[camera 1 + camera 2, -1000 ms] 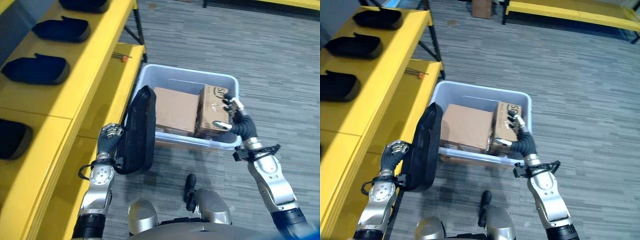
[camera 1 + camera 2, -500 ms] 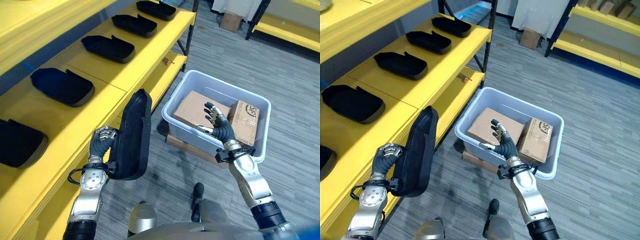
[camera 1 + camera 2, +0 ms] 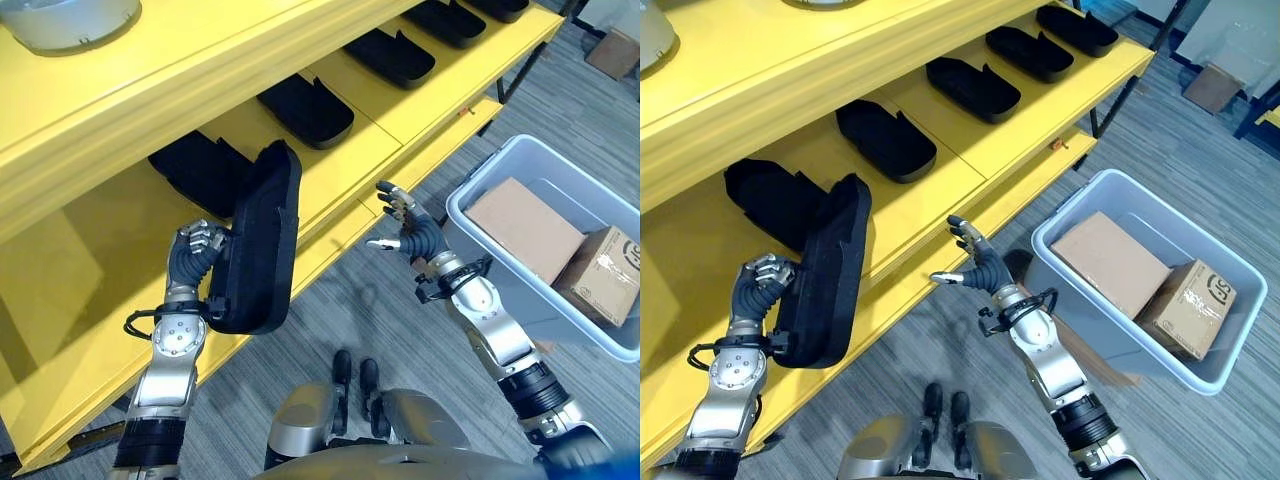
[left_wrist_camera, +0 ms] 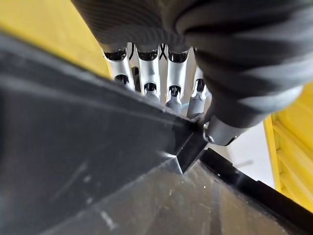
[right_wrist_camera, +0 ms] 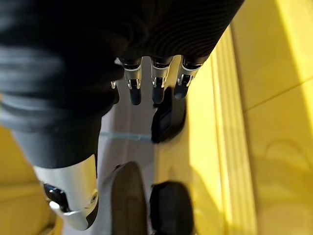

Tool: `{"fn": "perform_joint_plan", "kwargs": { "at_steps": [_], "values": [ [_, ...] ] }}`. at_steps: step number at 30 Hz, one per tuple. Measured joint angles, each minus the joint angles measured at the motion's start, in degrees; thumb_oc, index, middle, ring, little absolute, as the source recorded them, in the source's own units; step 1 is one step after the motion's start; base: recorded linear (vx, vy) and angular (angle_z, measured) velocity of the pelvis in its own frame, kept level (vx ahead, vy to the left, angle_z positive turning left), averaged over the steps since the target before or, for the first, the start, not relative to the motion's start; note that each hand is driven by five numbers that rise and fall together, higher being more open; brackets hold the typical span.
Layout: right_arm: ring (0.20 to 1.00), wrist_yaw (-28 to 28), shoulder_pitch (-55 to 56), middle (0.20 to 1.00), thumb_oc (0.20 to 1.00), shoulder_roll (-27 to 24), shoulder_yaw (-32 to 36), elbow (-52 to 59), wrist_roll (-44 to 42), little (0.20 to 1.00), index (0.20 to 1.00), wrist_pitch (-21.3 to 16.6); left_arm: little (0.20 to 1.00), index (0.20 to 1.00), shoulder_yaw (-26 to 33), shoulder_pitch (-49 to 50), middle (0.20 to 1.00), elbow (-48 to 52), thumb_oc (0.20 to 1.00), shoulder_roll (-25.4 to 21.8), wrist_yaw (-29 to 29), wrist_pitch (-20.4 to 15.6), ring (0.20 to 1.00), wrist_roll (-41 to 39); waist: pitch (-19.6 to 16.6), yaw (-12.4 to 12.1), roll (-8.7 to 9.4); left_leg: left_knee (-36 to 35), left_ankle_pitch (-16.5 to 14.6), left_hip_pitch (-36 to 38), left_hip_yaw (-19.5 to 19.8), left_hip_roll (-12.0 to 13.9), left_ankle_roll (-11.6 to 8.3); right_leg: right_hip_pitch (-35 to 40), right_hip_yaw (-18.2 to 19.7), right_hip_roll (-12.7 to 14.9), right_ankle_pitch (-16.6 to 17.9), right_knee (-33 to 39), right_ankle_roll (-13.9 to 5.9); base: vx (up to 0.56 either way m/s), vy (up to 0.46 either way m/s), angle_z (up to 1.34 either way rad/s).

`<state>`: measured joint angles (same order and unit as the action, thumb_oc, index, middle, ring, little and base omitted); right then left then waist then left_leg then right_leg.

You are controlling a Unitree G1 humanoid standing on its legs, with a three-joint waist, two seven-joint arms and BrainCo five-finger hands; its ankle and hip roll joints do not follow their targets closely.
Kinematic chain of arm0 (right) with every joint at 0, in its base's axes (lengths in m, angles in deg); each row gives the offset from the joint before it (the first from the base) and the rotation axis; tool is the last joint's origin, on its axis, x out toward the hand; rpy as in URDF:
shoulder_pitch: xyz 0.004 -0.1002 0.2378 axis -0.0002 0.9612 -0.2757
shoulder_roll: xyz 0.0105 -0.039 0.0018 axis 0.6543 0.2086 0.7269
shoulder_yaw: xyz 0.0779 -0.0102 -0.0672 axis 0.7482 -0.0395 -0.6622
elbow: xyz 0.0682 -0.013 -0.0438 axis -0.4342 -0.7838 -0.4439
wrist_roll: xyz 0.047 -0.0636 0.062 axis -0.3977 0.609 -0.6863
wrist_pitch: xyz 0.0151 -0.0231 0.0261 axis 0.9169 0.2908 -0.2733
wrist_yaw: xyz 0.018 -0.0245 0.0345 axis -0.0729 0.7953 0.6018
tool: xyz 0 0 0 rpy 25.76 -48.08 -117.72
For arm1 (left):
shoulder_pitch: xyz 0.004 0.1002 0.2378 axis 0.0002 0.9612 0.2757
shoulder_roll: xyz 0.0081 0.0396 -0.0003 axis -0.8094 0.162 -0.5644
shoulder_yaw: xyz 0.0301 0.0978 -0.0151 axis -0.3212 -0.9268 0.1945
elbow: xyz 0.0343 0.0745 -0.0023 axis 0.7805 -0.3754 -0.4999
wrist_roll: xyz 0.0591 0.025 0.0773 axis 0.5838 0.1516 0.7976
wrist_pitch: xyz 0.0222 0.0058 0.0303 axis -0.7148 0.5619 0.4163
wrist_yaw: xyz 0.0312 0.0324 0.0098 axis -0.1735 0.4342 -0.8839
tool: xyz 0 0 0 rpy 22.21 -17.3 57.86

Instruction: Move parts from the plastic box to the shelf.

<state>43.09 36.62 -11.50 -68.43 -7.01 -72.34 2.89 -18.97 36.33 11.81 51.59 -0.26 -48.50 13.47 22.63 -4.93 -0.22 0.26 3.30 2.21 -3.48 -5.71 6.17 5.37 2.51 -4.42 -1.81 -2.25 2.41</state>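
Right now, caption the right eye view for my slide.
Left hand holds black part upright at yellow shelf; right hand open.

shelf (image 3: 330, 190) left with parts (image 3: 886, 139), plastic box (image 3: 1110, 340) right

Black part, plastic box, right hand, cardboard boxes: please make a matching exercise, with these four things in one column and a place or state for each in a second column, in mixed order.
1. black part
2. plastic box
3. right hand
4. cardboard boxes

a. open, holding nothing
b. on the floor, beside the yellow shelf
c. inside the plastic box
d. held upright in the left hand

Pairs: 1-d, 2-b, 3-a, 4-c
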Motion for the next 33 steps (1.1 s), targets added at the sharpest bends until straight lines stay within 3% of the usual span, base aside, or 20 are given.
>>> {"fn": "perform_joint_plan", "kwargs": {
  "at_steps": [4, 5, 6, 7, 8, 9, 10, 11, 12, 13, 15, 16, 17, 18, 19, 21, 22, 23, 29, 33],
  "values": [
    [1.0, -0.3, 0.8, 1.0, 1.0, -0.2, 0.0, 0.2, 0.0, 1.0, 1.0, -0.1, 0.2, 0.2, -3.8, -2.0, 0.2, -0.3, 0.2, 0.2, 1.4, 0.0, 0.2, 0.0, 0.1, 1.6, -0.04, -2.5, 1.2, 0.1, 2.0, -2.0, -2.49, 4.0, -0.4, -0.3, 2.1, 6.1, 0.62, -0.08, -0.028, 0.33],
    [1.0, -0.3, 0.9, 1.0, 1.0, -0.1, -0.4, 0.2, 0.0, 1.0, 1.0, -0.1, 0.2, 0.2, -3.5, -1.5, 0.2, -0.4, 0.2, 0.3, 1.4, 0.0, 0.2, 0.0, 0.3, 1.3, 0.05, -1.9, -1.4, -0.6, -0.2, -2.0, -5.03, 4.5, -0.5, 0.6, 3.6, 7.5, 0.74, -0.09, -0.014, -0.14],
    [1.0, -0.4, 1.3, 1.0, 1.0, 0.3, -0.7, 0.8, 0.0, 1.0, 1.0, -0.1, 0.2, 0.2, -3.3, -1.8, 0.2, -1.1, 0.2, -0.1, 1.4, -0.1, 0.2, 0.0, 1.4, 1.2, 1.65, 2.2, -4.2, -2.0, -3.5, -2.1, -7.23, 4.5, -0.8, 3.4, 4.3, 7.5, 0.38, -0.11, -0.001, 0.11],
    [1.0, -0.4, 1.7, 1.0, 1.0, 0.8, -0.9, 0.9, 0.0, 1.0, 1.0, -0.2, 0.2, 0.2, -3.3, -2.8, 0.2, -2.6, 0.2, -0.7, 1.5, -0.2, 0.2, 0.0, 3.0, 2.0, 3.2, 9.1, -4.5, -4.0, -3.3, -1.2, -4.52, 5.3, -2.1, 4.8, 4.2, 7.4, 0.15, -0.12, 0.02, 0.53],
    [1.0, -0.4, 4.0, 1.0, 1.0, -1.0, -1.0, 2.9, 0.0, 1.0, 1.0, -0.2, 0.2, 0.2, -3.2, -2.3, 0.2, -3.5, 0.2, 0.6, 1.5, -0.1, 0.2, 0.0, 3.9, 3.6, 1.42, 12.1, -7.6, -3.8, -1.4, 5.5, -7.51, 5.8, -3.9, 3.2, 2.1, 4.5, -1.4, -0.1, 0.019, 1.02],
    [1.0, -0.7, 5.5, 1.0, 1.0, -1.9, -0.4, 3.2, 0.0, 1.0, 1.0, -0.8, 0.2, 0.2, -4.2, -2.6, 0.2, -3.6, 0.2, 1.2, 1.5, 0.0, 0.2, 0.1, 5.4, 4.7, 0.44, 11.0, -7.0, -3.4, -0.3, 5.3, -6.95, 5.6, -5.0, 3.0, -0.1, 2.1, -1.34, -0.05, 0.017, 1.09],
    [1.0, -0.9, 6.8, 1.0, 1.0, -1.6, -0.4, 3.3, 0.0, 1.0, 1.0, -0.8, 0.2, 0.2, -4.6, -1.8, 0.2, -2.2, 0.2, 0.5, 1.6, -0.1, 0.2, 0.1, 5.3, 5.5, 3.34, 8.3, -6.7, -2.1, -2.5, 4.1, -7.64, 5.0, -4.7, 4.5, -0.6, 3.0, -0.2, 0.0, -0.01, 1.26],
    [1.0, -0.7, 7.0, 1.0, 1.0, -1.0, 0.0, 3.3, 0.0, 1.0, 1.0, -0.9, 0.2, 0.2, -4.4, -2.0, 0.2, -1.5, 0.2, -0.1, 1.9, -0.3, 0.2, 0.1, 6.9, 6.4, 5.44, 9.5, -6.9, -2.4, -5.8, 3.9, -6.67, 5.5, -6.9, 6.8, 0.8, 4.6, 0.11, 0.01, -0.042, 0.9],
    [1.0, -0.7, 7.1, 1.0, 1.0, -0.7, 0.5, 2.9, 0.0, 1.0, 1.0, -0.7, 0.2, 0.2, -3.8, -1.7, 0.2, -1.6, 0.2, -0.2, 2.3, -0.2, 0.2, 0.1, 7.4, 5.9, 6.24, 14.8, -7.8, -2.9, -5.9, 5.5, -6.22, 5.2, -7.7, 7.7, 1.5, 4.8, 0.26, 0.01, -0.054, 0.58],
    [1.0, -0.3, 7.9, 1.0, 1.0, 0.9, 1.5, 3.0, 0.0, 1.0, 1.0, -0.6, 0.2, 0.2, -3.3, -0.8, 0.2, -1.6, 0.2, -0.6, 2.5, -0.1, 0.2, 0.1, 7.5, 5.3, 6.45, 17.0, -9.7, -1.2, -3.6, 7.9, -7.53, 5.3, -7.8, 8.0, 2.3, 5.1, -0.84, 0.0, -0.049, 0.12],
    [1.0, 0.4, 9.5, 1.0, 1.0, 4.1, 5.0, 3.0, 0.0, 1.0, 1.0, -0.6, 0.2, 0.2, -1.8, 1.8, 0.2, -1.5, 0.2, -1.5, 3.6, 0.3, 0.2, 0.5, 8.2, 5.4, 5.72, 9.6, -12.7, 6.2, -2.4, 16.1, -11.38, 6.7, -7.9, 7.3, 2.2, 4.2, -2.67, -0.02, 0.038, 0.23],
    [1.0, 0.4, 9.5, 1.0, 1.0, 4.5, 6.5, 2.4, 0.0, 1.0, 1.0, -0.5, 0.2, 0.2, -1.6, 0.7, 0.2, -1.5, 0.2, -1.7, 3.9, 0.9, 0.2, 0.7, 9.0, 5.1, 5.49, 4.4, -8.7, 8.2, -3.5, 14.5, -10.27, 5.2, -7.8, 8.4, 2.8, 1.0, -3.85, 0.02, 0.146, 0.53],
    [1.0, 0.4, 9.1, 1.0, 1.0, 4.6, 6.5, 2.4, 0.0, 1.0, 1.0, -0.5, 0.2, 0.2, -1.3, 0.5, 0.2, -0.8, 0.2, -2.1, 4.0, 0.9, 0.2, 0.7, 9.0, 4.9, 5.52, 2.3, -7.5, 8.9, -2.7, 13.9, -9.55, 4.9, -7.2, 8.9, 4.1, 0.5, -5.04, 0.1, 0.268, 1.02],
    [1.0, 0.4, 8.5, 1.0, 1.0, 4.7, 6.5, 2.4, 0.1, 1.0, 1.0, -0.6, 0.2, 0.2, -1.3, -0.5, 0.2, -0.2, 0.2, -2.2, 4.0, 0.9, 0.2, 0.7, 8.7, 5.0, 5.78, -1.8, -6.8, 10.0, -3.3, 13.4, -7.32, 5.5, -5.6, 10.5, 4.8, -0.3, -5.37, 0.11, 0.203, 1.02],
    [1.0, 0.4, 8.0, 1.0, 1.0, 4.8, 6.5, 2.4, 0.2, 1.0, 1.0, -0.5, 0.2, 0.2, -1.3, -0.5, 0.2, -0.1, 0.2, -2.1, 4.0, 0.9, 0.2, 0.7, 8.7, 5.5, 4.85, -3.7, -5.9, 12.1, -5.6, 14.0, -6.09, 5.2, -5.1, 10.5, 4.7, -3.0, -5.44, 0.1, 0.192, 0.95],
    [1.0, 0.5, 7.1, 1.0, 1.0, 5.1, 6.7, 2.7, 0.5, 1.0, 1.0, -0.7, 0.2, 0.2, -1.2, -0.7, 0.2, 1.3, 0.2, -2.2, 3.9, 0.9, 0.2, 0.7, 8.4, 5.4, 3.15, -4.2, -4.7, 13.3, -5.3, 14.4, -6.88, 2.7, -5.0, 9.7, 1.7, -6.6, -5.66, 0.07, 0.175, 0.29],
    [1.0, 0.4, 6.3, 1.0, 1.0, 5.3, 6.7, 2.6, 0.5, 1.0, 1.0, -0.7, 0.2, 0.2, -0.8, -1.3, 0.2, 2.0, 0.2, -2.4, 3.9, 0.6, 0.2, 0.7, 8.4, 5.3, 3.01, -4.3, -4.8, 13.0, -5.3, 14.3, -6.83, 1.5, -5.0, 9.2, 2.3, -4.5, -5.44, 0.07, 0.181, 0.17],
    [1.0, 0.4, 6.1, 1.0, 1.0, 6.0, 6.7, 2.5, 0.5, 1.0, 1.0, -0.7, 0.2, 0.2, -0.9, -2.5, 0.2, 2.1, 0.2, -3.1, 3.8, 0.4, 0.2, 0.7, 8.0, 5.0, 3.69, -4.8, -4.9, 13.4, -5.1, 13.0, -6.91, 0.9, -5.1, 8.6, 9.0, 0.3, -5.11, 0.1, 0.26, 0.21],
    [1.0, 0.4, 5.5, 1.0, 1.0, 5.9, 6.1, 0.5, 0.5, 1.0, 1.0, -0.5, 0.2, 0.2, -1.5, -5.1, 0.2, 2.5, 0.2, -2.6, 3.9, 0.4, 0.2, 0.9, 7.6, 4.9, 3.41, -4.0, -5.8, 16.2, -5.5, 13.6, -8.14, 5.4, -6.5, 8.1, 8.2, 2.6, -5.6, 0.08, 0.171, 0.0],
    [1.0, 0.8, 5.7, 1.0, 1.0, 5.5, 4.1, 0.5, 0.5, 1.0, 1.0, -0.5, 0.2, 0.2, -1.3, -8.4, 0.2, 1.5, 0.2, -2.6, 3.4, 0.1, 0.2, 2.1, 5.5, 4.4, 4.32, -4.5, -6.4, 16.7, -5.7, 13.6, -9.01, 6.2, -6.6, 8.0, 8.2, 3.8, -5.59, 0.08, 0.113, 0.0]
  ]
}}
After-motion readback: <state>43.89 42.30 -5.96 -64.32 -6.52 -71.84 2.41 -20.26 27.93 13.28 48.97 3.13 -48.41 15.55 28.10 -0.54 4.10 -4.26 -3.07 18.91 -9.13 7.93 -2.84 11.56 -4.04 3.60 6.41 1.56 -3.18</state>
